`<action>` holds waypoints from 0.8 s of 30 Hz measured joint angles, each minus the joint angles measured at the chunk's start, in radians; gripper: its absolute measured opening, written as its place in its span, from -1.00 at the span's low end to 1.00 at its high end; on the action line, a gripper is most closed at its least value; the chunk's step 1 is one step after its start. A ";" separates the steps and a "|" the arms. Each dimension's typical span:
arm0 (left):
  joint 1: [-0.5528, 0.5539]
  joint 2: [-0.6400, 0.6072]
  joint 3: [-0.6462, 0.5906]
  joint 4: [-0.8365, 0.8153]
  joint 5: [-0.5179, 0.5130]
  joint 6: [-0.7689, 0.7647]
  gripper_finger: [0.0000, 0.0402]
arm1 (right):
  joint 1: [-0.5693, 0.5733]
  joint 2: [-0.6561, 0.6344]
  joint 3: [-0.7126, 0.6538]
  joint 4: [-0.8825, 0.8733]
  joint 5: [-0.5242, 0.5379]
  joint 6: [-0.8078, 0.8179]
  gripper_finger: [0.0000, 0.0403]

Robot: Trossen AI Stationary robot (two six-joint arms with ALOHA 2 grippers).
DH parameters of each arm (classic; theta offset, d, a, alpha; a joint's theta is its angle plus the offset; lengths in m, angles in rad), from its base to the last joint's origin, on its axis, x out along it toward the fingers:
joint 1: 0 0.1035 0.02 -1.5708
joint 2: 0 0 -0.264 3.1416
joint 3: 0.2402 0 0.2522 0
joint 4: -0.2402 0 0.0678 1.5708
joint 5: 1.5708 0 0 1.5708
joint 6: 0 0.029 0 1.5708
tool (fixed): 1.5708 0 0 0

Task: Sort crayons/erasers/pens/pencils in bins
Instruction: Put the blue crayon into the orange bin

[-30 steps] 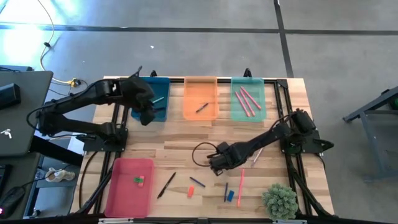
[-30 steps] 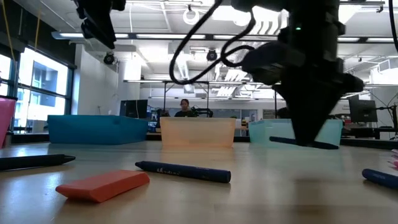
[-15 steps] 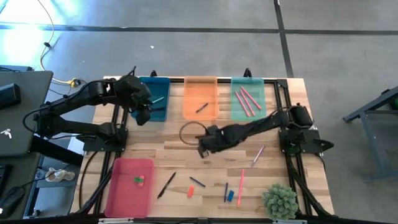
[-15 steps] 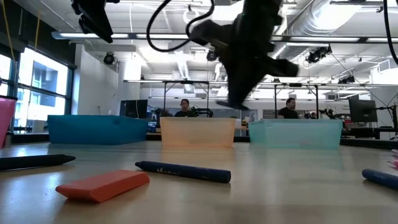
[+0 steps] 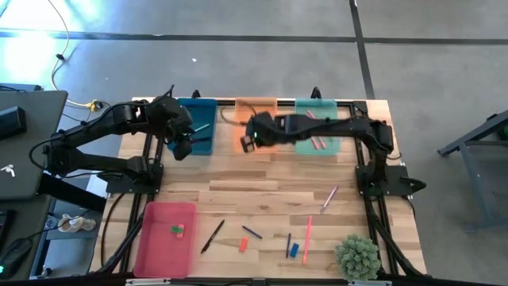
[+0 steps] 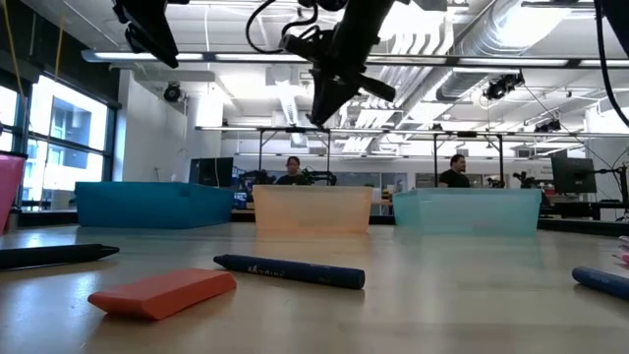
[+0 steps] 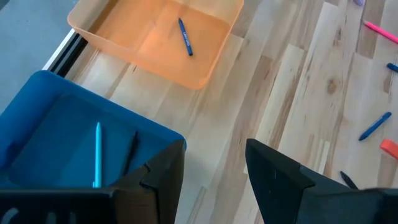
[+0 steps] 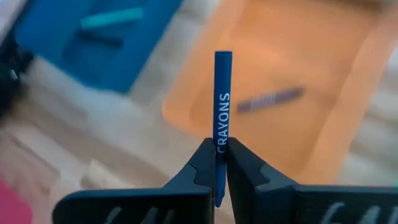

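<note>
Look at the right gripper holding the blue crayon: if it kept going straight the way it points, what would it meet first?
Probably the orange bin. The right gripper, shut on the blue crayon, points down at that bin, where another dark blue stick lies. The view is blurred, so depth is uncertain.

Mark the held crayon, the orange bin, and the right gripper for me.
crayon [image 8: 223, 93], right wrist view, on its printed shaft.
orange bin [image 5: 255, 102], high view, far rim.
right gripper [image 8: 217, 163], right wrist view, between fingertips.

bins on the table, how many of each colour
teal-blue bin: 1
orange bin: 1
mint green bin: 1
pink-red bin: 1
total: 4
</note>
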State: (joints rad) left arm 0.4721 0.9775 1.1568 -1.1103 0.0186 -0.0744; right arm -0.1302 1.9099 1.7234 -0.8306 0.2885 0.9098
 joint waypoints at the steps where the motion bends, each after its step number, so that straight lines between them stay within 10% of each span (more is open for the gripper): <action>1: 0.000 0.000 0.000 0.000 0.000 0.000 -0.20 | -0.019 0.000 0.009 0.014 0.000 -0.029 -0.99; 24: 0.001 0.066 0.001 0.146 -0.084 -0.106 -0.20 | -0.236 0.194 0.027 0.136 -0.236 -0.357 -0.99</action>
State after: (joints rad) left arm 0.4728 1.0438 1.1580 -0.9647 -0.0651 -0.1801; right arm -0.3664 2.1035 1.7500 -0.6942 0.0521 0.5526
